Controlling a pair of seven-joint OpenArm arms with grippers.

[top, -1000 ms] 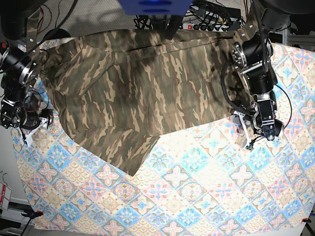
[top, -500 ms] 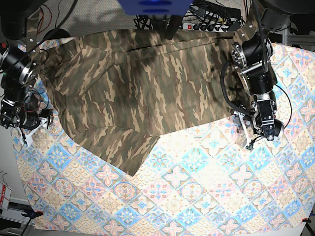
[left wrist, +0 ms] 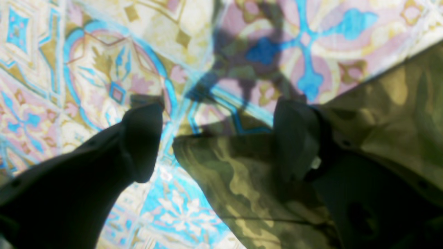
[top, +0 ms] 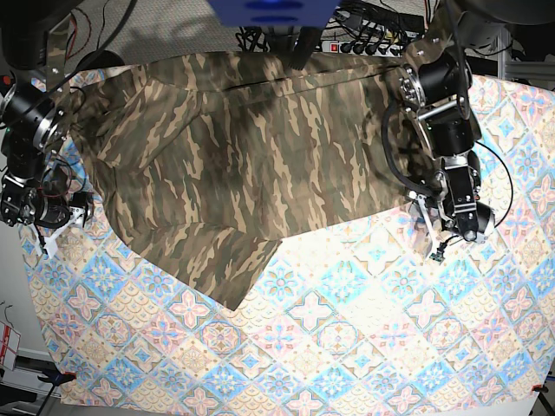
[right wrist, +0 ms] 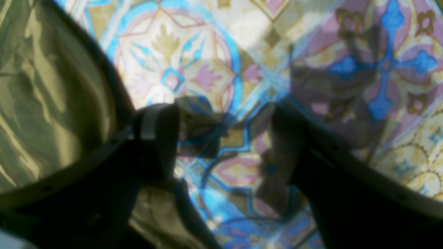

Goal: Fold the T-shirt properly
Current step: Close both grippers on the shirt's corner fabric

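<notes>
— Camouflage cotton, that's the T-shirt [top: 234,165], spread over the far half of the table, rumpled, with one flap hanging down toward the near side on the left of the base view.

— And what's under it?

— A tile-patterned cloth [top: 347,329] in blue, pink and cream, covering the whole table.

— Where are the arms?

— One at each side edge of the shirt. The left gripper [top: 436,227] sits low at the shirt's corner on the right of the base view. From its own camera, the fingers [left wrist: 142,138] stand wide apart, and a corner of camouflage fabric lies between them, with one finger over the shirt and the other over bare patterned cloth.

— Is it pinching the fabric?

— No, the gap is plain; nothing is clamped.

— And the other one?

— The right gripper [top: 52,227] is at the opposite edge, on the left of the base view. Its fingers [right wrist: 155,138] are apart too, with patterned cloth showing between them and the shirt's edge running just behind one finger. It holds nothing that I can see.
</notes>
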